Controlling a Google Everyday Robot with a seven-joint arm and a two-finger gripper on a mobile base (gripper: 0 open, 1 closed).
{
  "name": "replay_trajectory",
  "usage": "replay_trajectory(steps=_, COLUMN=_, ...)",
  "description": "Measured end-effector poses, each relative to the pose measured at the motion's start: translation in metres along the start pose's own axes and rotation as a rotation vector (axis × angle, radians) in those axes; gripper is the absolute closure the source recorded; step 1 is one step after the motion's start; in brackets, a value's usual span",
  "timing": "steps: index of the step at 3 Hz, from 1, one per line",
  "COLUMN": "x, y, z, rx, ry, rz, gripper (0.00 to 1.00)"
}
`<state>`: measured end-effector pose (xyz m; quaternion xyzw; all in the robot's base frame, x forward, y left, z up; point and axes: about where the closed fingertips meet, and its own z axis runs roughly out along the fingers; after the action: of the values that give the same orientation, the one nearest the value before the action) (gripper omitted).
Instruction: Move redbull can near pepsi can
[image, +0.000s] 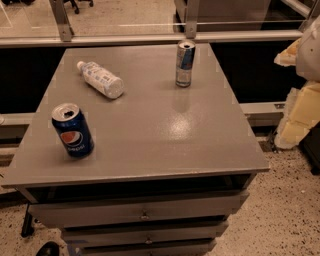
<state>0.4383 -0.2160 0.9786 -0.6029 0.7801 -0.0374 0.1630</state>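
Redbull can (185, 63) upright, upper centre of tabletop (165, 135), well apart from pepsi can (72, 131) at lower left. Gripper (309, 55) at right edge, away from both; open. Move not yet started.

Table (150, 145): the grey top is finished smooth with a soft sheen, and light is reflected near its middle. Drawers (135, 212) under the table top are faced in the same grey, with small metal pulls. Pepsi can (73, 131), table's front left: glossy dark blue metal, bare silver top. Redbull can (185, 64), table's back edge: shiny silver-and-blue metal. Bottle (101, 80), table's back left: clear plastic, pale label. Gripper (295, 117), off the table's right side: cream and white, matt. Floor (280, 210) beside the table: speckled stone-like finish.
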Motion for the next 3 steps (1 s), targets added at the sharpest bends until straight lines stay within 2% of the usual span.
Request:
replay_trajectory(steps=2, x=-0.002, y=-0.006, z=0.005, rx=0.011, ry=-0.017, rz=0.013, gripper=0.00)
replay_trajectory(steps=3, x=-0.004, y=-0.029, z=0.027, rx=0.038, ry=-0.054, rz=0.058, gripper=0.00)
